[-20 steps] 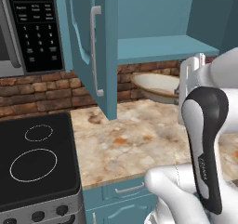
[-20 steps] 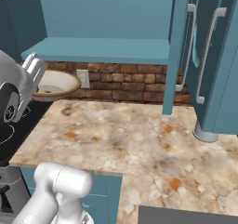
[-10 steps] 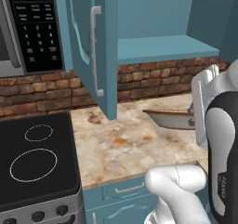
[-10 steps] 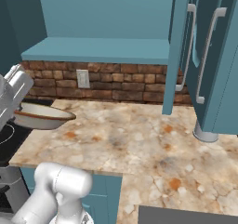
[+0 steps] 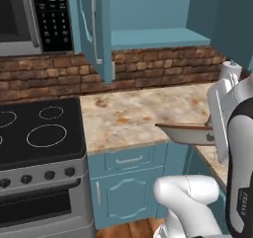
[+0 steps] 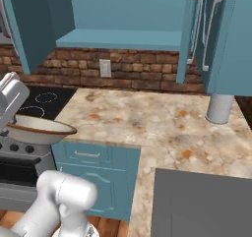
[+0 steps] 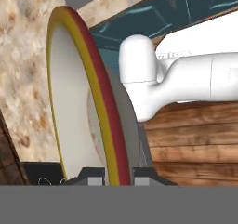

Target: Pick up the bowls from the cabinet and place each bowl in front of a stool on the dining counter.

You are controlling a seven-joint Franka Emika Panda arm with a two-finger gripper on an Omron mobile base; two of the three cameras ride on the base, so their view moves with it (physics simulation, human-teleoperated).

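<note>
My gripper [image 5: 212, 135] is shut on the rim of a cream bowl [image 5: 184, 133], which it holds level just past the worktop's front edge. In the right base view the bowl [image 6: 38, 130] hangs beside the stove with the gripper [image 6: 10, 124] at its left rim. In the hand view the bowl [image 7: 76, 93] stands edge-on with a yellow and red rim, pinched between the fingertips [image 7: 94, 180] of the gripper [image 7: 118, 179]. The teal cabinet [image 5: 148, 36] is open above, with a bare shelf [image 6: 118, 38] and its door [image 5: 95, 29] swung out. The stool and dining counter are out of view.
A black microwave [image 5: 29, 17] hangs at upper left over a black stove top [image 5: 37, 133]. The marble worktop [image 6: 147, 120] on teal drawers runs to a brick wall. A white cylinder [image 6: 220, 108] stands at its right end. A dark grey slab [image 6: 202, 201] lies at the lower right.
The bowl has come down and away from the brick wall to the worktop's front edge, still gripped. Both base views have pulled back, showing more stove and the drawers.
</note>
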